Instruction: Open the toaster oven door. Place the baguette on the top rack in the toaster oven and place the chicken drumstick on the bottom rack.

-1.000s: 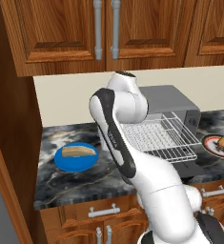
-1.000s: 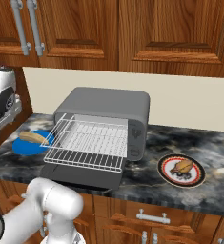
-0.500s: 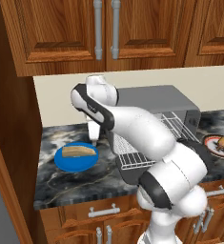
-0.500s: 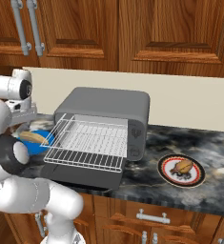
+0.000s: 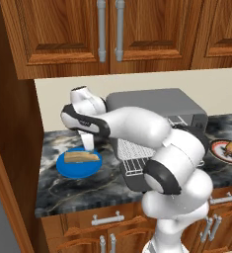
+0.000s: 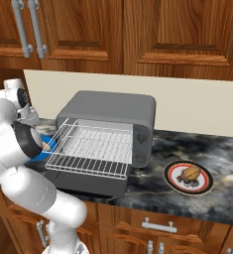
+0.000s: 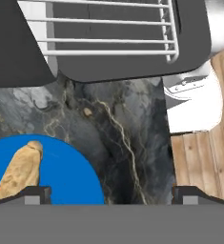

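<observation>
The toaster oven (image 6: 108,106) (image 5: 157,104) stands on the counter with its door (image 6: 88,182) (image 7: 123,69) folded down flat. A silver wire rack (image 6: 90,149) (image 5: 136,153) (image 7: 108,28) is slid out over the door; I cannot tell top rack from bottom rack. The baguette (image 5: 81,156) (image 7: 19,172) lies on a round blue plate (image 5: 78,168) (image 7: 63,178) left of the oven. My gripper (image 5: 88,142) (image 7: 111,194) hangs open just above the plate's far edge, with the bread by one fingertip (image 7: 37,193). The chicken drumstick (image 6: 190,173) (image 5: 231,148) rests on a white red-rimmed plate (image 6: 173,179).
Dark marble counter (image 5: 107,190) runs under everything. Wooden wall cabinets (image 5: 107,34) hang above, and a wooden side panel (image 5: 14,148) closes the left end. My own arm arches over the counter in front of the oven. Drawer fronts (image 6: 157,228) sit below the counter edge.
The arm has swung left, from in front of the oven to above the blue plate, and the hand has come down toward the baguette. The jaws stayed open.
</observation>
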Robot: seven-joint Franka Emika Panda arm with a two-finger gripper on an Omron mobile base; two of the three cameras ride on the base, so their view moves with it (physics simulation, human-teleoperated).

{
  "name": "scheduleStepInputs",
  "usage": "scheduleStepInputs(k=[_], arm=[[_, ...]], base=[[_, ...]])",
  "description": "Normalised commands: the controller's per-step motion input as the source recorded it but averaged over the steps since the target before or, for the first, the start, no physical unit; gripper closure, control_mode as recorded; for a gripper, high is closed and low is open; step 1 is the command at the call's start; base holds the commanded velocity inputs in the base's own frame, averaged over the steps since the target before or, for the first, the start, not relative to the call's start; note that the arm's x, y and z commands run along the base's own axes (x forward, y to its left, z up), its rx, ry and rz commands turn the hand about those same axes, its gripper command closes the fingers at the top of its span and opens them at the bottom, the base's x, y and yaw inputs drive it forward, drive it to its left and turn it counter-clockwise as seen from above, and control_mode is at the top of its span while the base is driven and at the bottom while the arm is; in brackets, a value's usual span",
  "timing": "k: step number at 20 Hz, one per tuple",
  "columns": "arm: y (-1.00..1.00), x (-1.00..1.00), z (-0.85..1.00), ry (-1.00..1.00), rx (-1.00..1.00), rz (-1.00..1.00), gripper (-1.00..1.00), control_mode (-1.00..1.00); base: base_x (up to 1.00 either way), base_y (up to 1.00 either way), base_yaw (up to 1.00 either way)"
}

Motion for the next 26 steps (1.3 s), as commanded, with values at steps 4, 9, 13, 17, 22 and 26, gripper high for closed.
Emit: scheduleStepInputs(k=[4, 9, 13, 17, 22, 26], arm=[[0.0, 0.04, -0.26, -0.26, -0.01, 0.02, -1.0, -1.0], [0.0, 0.02, -0.18, -0.18, 0.0, 0.0, -1.0, -1.0], [0.03, 0.04, -0.17, -0.13, 0.0, 0.0, -1.0, -1.0], [0.01, 0.26, -0.29, -0.07, 0.0, 0.0, -1.0, -1.0], [0.0, 0.42, -0.22, -0.03, 0.0, 0.0, -1.0, -1.0], [0.21, 0.41, -0.12, -0.03, 0.0, 0.0, -1.0, -1.0]], base=[[0.0, 0.0, 0.0], [0.0, 0.0, 0.0], [0.0, 0.0, 0.0], [0.0, 0.0, 0.0], [0.0, 0.0, 0.0], [0.0, 0.0, 0.0]])
